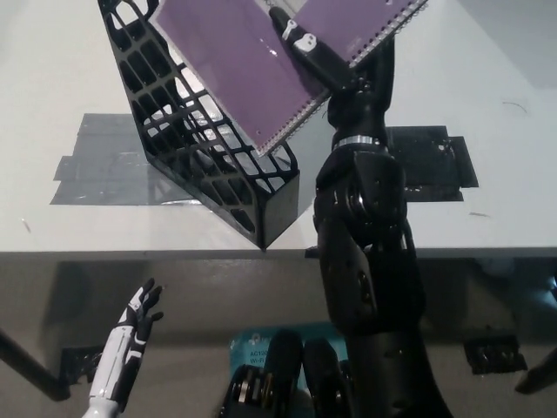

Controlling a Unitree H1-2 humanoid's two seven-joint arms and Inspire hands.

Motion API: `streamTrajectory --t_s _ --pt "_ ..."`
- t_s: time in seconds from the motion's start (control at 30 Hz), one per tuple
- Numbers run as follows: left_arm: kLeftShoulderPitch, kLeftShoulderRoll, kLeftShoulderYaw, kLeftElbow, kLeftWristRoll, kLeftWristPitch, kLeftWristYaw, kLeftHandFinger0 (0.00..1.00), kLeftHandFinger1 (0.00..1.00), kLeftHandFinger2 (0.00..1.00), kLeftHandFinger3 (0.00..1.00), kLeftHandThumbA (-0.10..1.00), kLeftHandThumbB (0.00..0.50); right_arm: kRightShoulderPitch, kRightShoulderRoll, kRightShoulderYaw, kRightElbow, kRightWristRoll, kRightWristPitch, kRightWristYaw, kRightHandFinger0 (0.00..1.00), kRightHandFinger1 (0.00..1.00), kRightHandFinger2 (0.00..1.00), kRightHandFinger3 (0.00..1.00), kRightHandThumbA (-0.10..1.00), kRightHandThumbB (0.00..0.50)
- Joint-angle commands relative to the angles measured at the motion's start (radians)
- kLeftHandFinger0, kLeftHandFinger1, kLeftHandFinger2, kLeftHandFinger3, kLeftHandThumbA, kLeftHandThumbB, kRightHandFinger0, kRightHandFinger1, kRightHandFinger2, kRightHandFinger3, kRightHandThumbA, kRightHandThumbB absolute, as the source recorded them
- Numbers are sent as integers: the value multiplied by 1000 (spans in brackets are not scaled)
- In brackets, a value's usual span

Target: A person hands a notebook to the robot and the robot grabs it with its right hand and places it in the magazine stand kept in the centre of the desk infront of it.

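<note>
A purple spiral-bound notebook (252, 61) is held tilted at the top of the head view, its lower corner over the open top of the black lattice magazine stand (187, 139). My black right hand (309, 52) is shut on the notebook, fingers across its cover, and the black forearm rises from the bottom right. Whether the notebook's corner touches the stand's wall is unclear. My white left hand (139, 318) rests open at the lower left, below the desk edge.
The stand sits on a grey taped patch (104, 165) on the white desk (487, 209). A black taped patch (435, 165) lies right of my forearm. The desk's front edge runs across the middle of the picture.
</note>
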Motion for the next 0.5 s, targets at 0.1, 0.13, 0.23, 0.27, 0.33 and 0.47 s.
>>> streamTrajectory --t_s 0.1,0.13,0.23,0.27,0.33,0.47 --pt "-27 12 5 -10 -17 -37 4 910 1000 1000 1000 1000 500 -96 40 82 -5 6 -112 -28 0 0 0 0 961 46" --pt "-30 13 4 -10 -16 -37 4 911 1000 1000 1000 1000 500 -97 40 85 -4 7 -114 -30 0 0 0 0 959 40" --pt "-34 14 2 -10 -7 -37 9 915 1000 1000 1000 1000 500 -97 40 101 9 -13 -125 -40 0 0 0 0 962 42" --pt "-34 14 2 -10 -8 -37 8 915 1000 1000 1000 1000 500 -96 40 104 14 -18 -131 -42 0 0 0 0 962 44" --pt "-35 15 2 -12 -7 -37 10 917 1000 1000 1000 1000 500 -95 40 110 26 -23 -142 -47 0 0 0 0 958 34" --pt "-39 17 -1 -15 -4 -37 10 925 1000 1000 1000 1000 500 -92 40 119 72 -70 -181 -48 0 0 98 37 974 13"
